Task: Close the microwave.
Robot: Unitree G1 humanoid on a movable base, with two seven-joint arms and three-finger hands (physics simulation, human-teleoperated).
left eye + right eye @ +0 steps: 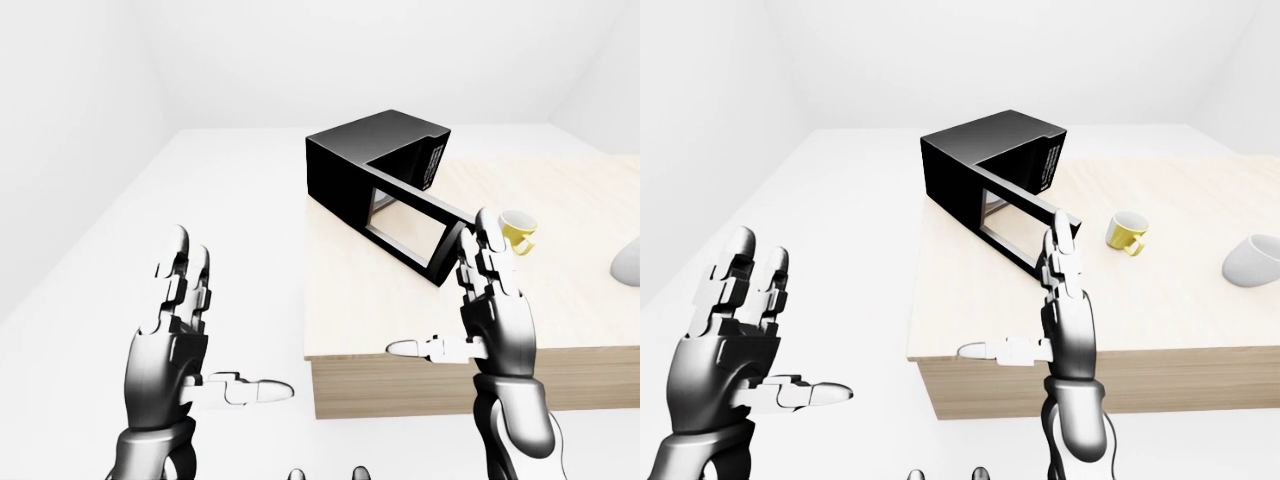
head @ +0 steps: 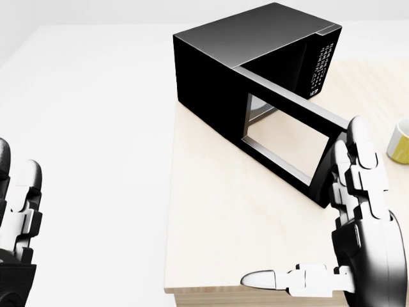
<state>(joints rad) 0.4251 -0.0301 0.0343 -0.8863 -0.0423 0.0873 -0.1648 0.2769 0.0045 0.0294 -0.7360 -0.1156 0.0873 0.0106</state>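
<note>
A black microwave (image 2: 243, 57) stands on the wooden table (image 2: 223, 217), its door (image 2: 287, 137) swung wide open toward the bottom right of the head view. My right hand (image 2: 348, 211) is open, fingers upright, thumb out to the left; its fingertips (image 2: 354, 131) overlap the door's free end, though whether they touch it I cannot tell. My left hand (image 1: 190, 330) is open and empty at the lower left of the left-eye view, beside the table, over the white floor.
A yellow mug (image 1: 1128, 232) sits on the table right of the door. A white bowl (image 1: 1252, 260) lies further right. The table's left edge (image 2: 171, 192) runs down the head view; white floor lies to its left.
</note>
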